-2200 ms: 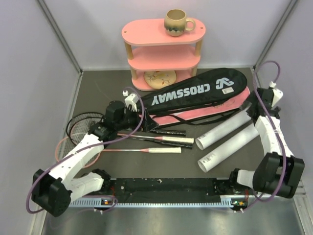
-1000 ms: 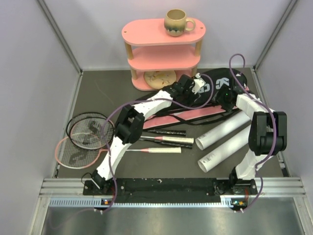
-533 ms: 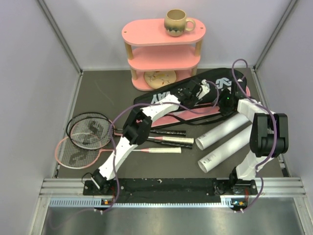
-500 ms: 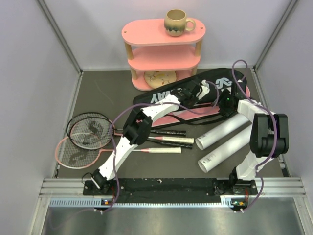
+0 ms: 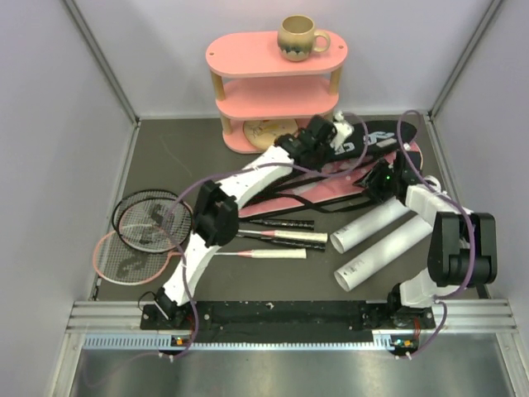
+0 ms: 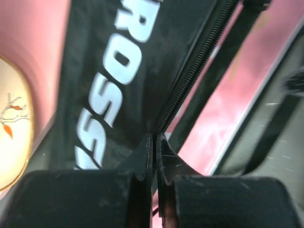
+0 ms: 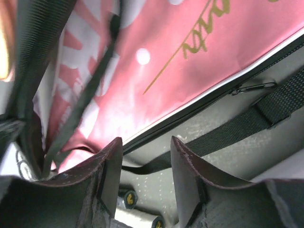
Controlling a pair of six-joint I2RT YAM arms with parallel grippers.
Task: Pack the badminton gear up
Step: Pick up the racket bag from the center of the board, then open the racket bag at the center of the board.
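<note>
- left gripper (image 6: 154,142): fingers (image 6: 142,164) pinched tight together on the zipper edge (image 6: 190,80) of the black CROSSWAY bag (image 6: 109,57), next to the lettering
- that arm reaches diagonally across the table (image 5: 182,149) to the bag's middle, just in front of the pink shelf (image 5: 248,58)
- black bag long axis: diagonal, narrow end lower-left, wide head end upper-right toward the back corner; the left arm covers part of it from above
- right gripper (image 7: 146,142): jaws partly apart, nothing clamped; the pink bag (image 7: 190,61) edge sits right at the tips, and a black strap (image 7: 266,111) lies on the table past them
- pink bag lies under the black one on the same diagonal, head end to the right, its printed face up
- two white tubes (image 5: 376,217) (image 5: 384,251) in front of the bags, parallel to each other and close together, same diagonal tilt, open ends at lower-left
- black-framed racket (image 5: 153,217) and pink-framed racket (image 5: 124,258): heads overlap at the left side, shafts run roughly left-right, white handles point right toward the tubes
- beige mug (image 5: 297,37) upright on the shelf's top tier
</note>
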